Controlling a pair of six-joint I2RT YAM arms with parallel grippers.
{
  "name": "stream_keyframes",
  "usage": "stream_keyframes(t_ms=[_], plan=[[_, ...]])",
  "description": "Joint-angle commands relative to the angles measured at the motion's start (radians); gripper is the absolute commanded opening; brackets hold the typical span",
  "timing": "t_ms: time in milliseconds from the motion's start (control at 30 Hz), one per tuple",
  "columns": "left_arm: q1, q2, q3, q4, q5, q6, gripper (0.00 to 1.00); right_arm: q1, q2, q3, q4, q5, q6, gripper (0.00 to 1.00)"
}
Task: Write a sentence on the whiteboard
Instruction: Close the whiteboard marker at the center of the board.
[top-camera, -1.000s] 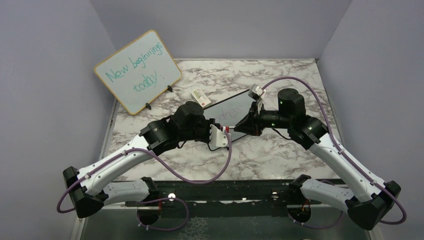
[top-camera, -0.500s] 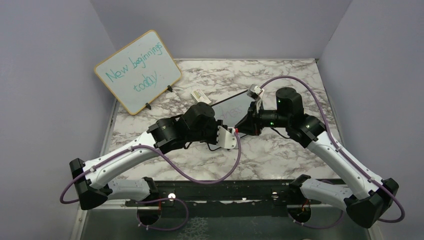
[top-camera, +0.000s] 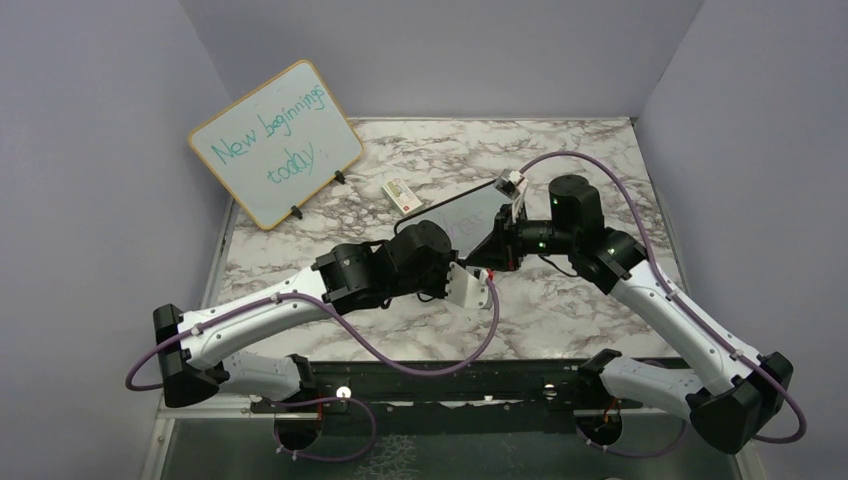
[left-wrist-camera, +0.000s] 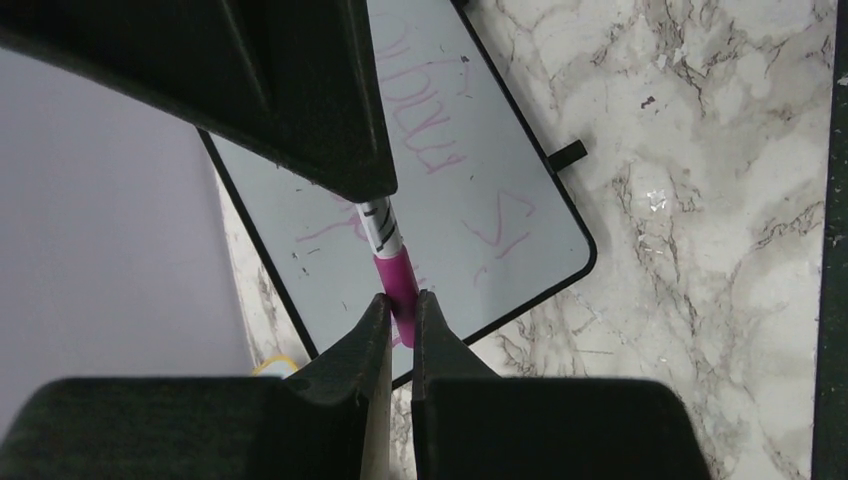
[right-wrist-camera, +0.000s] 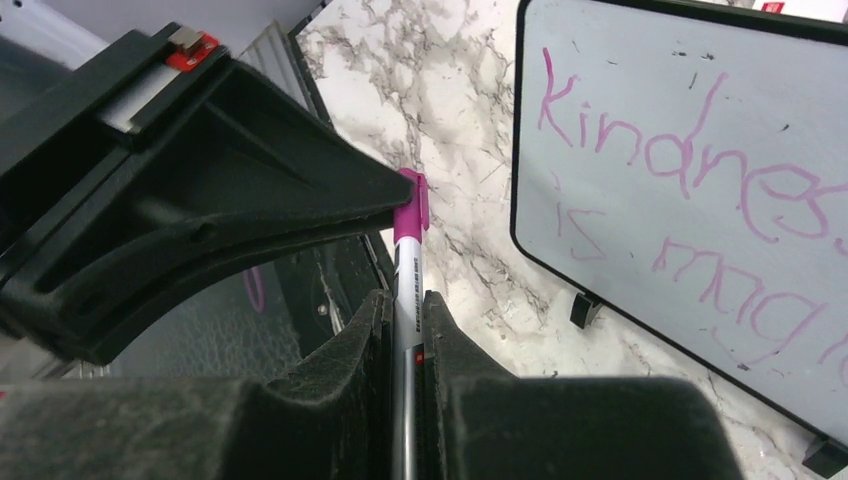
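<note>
The small black-framed whiteboard (top-camera: 462, 215) lies on the marble table, and also shows in the left wrist view (left-wrist-camera: 470, 190) and the right wrist view (right-wrist-camera: 690, 120). The purple-pink sentence (right-wrist-camera: 690, 165) reads "Kindnes…" over "is magi…", its right end cut off. A marker (right-wrist-camera: 407, 270) spans both grippers over the table beside the board. My right gripper (right-wrist-camera: 405, 305) is shut on its white barrel. My left gripper (left-wrist-camera: 400, 305) is shut on its magenta cap (left-wrist-camera: 396, 278). In the top view the left gripper (top-camera: 480, 274) and right gripper (top-camera: 492, 253) meet tip to tip at the board's near edge.
The larger wood-framed board (top-camera: 275, 143) with teal writing leans at the back left. A small white labelled block (top-camera: 400, 192) lies behind the whiteboard. Two black feet jut from the whiteboard's edge. Grey walls close three sides.
My left arm has shifted slightly right, keeping its gripper close to the right gripper's tip. The right gripper has barely moved.
</note>
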Motion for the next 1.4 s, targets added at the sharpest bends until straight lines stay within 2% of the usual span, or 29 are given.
stream_keyframes(t_ms=[0, 167, 300, 400, 533, 767, 833, 967, 1133, 1367], plan=[[-0.087, 0.006, 0.042, 0.358, 0.131, 0.015, 0.00, 0.010, 0.051, -0.007, 0.113, 0.039, 0.087, 0.00], [-0.102, 0.004, 0.028, 0.390, 0.103, 0.034, 0.00, 0.010, 0.074, -0.003, 0.106, 0.042, 0.131, 0.00], [-0.101, -0.026, 0.011, 0.379, -0.004, -0.028, 0.00, 0.010, 0.026, -0.006, 0.073, 0.170, 0.090, 0.00], [-0.098, -0.077, -0.030, 0.377, -0.136, -0.141, 0.15, 0.010, -0.032, -0.045, 0.107, 0.243, 0.074, 0.00], [-0.074, -0.159, -0.097, 0.415, -0.216, -0.345, 0.30, 0.011, -0.095, -0.137, 0.225, 0.266, 0.097, 0.00], [-0.020, -0.177, -0.118, 0.513, -0.341, -0.798, 0.77, 0.010, -0.202, -0.299, 0.479, 0.330, 0.148, 0.00], [0.015, -0.150, -0.087, 0.499, -0.357, -0.949, 0.84, 0.010, -0.225, -0.330, 0.528, 0.347, 0.158, 0.00], [0.141, -0.122, -0.089, 0.516, -0.258, -1.179, 0.90, 0.011, -0.267, -0.394, 0.629, 0.365, 0.195, 0.00], [0.266, -0.151, -0.169, 0.644, -0.096, -1.411, 0.90, 0.010, -0.305, -0.469, 0.747, 0.371, 0.255, 0.00], [0.320, -0.153, -0.288, 0.873, 0.035, -1.717, 0.85, 0.011, -0.334, -0.552, 0.935, 0.395, 0.340, 0.00]])
